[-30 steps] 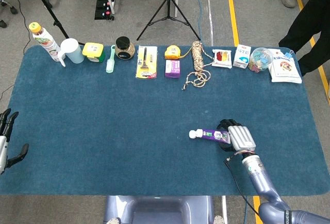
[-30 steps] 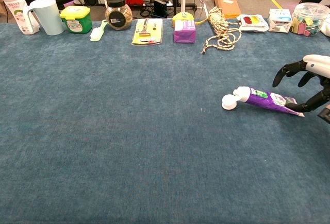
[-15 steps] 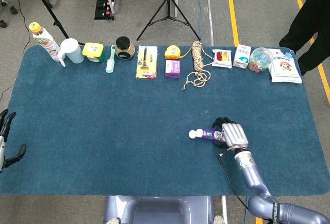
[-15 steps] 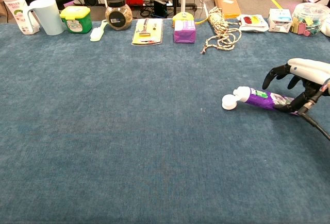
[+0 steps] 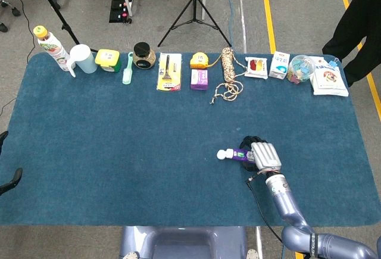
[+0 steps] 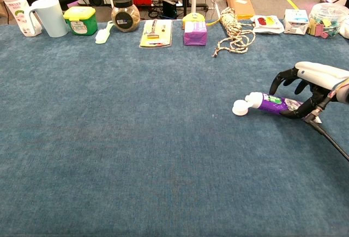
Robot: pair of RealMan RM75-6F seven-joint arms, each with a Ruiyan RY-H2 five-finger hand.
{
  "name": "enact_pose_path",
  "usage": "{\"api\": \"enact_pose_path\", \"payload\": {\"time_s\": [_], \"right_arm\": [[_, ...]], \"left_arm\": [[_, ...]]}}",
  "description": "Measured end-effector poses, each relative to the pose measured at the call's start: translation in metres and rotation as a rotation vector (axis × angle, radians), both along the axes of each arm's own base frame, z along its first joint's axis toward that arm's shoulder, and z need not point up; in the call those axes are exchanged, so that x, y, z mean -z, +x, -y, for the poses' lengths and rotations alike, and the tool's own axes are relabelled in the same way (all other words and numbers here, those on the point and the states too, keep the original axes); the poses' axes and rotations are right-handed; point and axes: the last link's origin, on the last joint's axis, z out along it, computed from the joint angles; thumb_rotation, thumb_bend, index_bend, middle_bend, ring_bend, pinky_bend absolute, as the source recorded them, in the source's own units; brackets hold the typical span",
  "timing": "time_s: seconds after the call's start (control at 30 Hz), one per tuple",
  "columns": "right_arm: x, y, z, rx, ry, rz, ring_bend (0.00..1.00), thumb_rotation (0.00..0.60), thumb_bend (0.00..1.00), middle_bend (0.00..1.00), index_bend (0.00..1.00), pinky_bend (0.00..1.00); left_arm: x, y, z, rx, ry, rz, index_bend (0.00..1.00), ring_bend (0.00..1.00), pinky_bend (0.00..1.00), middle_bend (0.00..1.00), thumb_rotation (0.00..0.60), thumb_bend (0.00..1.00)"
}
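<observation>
The right hand [image 5: 262,155] sits low over the blue table [image 5: 119,152], fingers curled down over the back end of a purple tube [image 6: 272,103] that lies flat on the cloth; in the chest view the thumb lies against the tube's near side while the other fingers [image 6: 287,77] arch over its far side, so the hand looks to be closing on the tube, though whether it grips firmly cannot be told. The tube's white cap [image 5: 224,154] points away from the hand, toward the middle of the table, and rests on the cloth. Well beyond the fingers, along the far edge, lies a row of things: a coil of rope [image 5: 228,68] ahead of the hand and a little to its left, a small purple box [image 5: 199,79] and a yellow card pack [image 5: 168,72] further to its left, and a glass jar [image 5: 143,55], a mug [image 5: 83,59] and a bottle [image 5: 50,46] further left again. Of the left hand [image 5: 7,178] only dark fingertips show at the table's left edge, well apart from everything, and how they are set cannot be told.
</observation>
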Motion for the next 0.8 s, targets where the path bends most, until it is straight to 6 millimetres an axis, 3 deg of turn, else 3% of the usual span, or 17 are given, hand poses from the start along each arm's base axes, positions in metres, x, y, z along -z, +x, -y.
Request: {"api": "enact_pose_path", "payload": {"time_s": [0.6,0.8], "right_arm": [[0.014,0.009,0.002,-0.009,0.012,-0.006,0.19,0.600,0.35,0.23,0.34,0.23],[0.017,0.006,0.006,0.005,0.005,0.005,0.24,0.600,0.35,0.29,0.41,0.27]], "left_arm": [[-0.008,-0.007,0.006,-0.012,0.018,0.002,0.00,0.01,0.18,0.00,0.600,0.35],[-0.011,-0.010,0.007,-0.018,0.028,0.000,0.00,0.01,0.18,0.00,0.600,0.35]]}}
